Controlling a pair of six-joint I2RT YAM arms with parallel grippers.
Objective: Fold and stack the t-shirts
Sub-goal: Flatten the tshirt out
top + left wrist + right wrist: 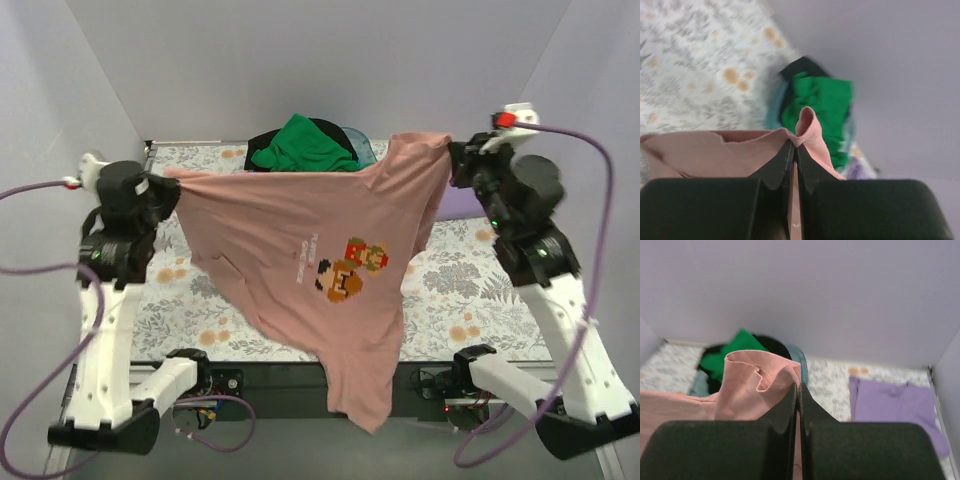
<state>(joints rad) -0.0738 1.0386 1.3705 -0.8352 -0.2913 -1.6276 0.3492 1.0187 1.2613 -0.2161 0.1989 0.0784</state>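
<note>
Both ends of the pink t-shirt (290,240) are pinched: our left hand (168,186) clamps one edge, our right hand (452,160) the other. We hold it stretched above the desk (470,290), its lower part hanging past the near edge. Behind it the green t-shirt (305,145) lies heaped on the black t-shirt (262,140); the lavender t-shirt (892,400) lies far right.

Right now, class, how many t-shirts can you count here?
4 clear: pink t-shirt held between left gripper and right gripper; green t-shirt on black t-shirt, far pile; lavender t-shirt flat, far right. A bluish layer may be a fifth.
</note>
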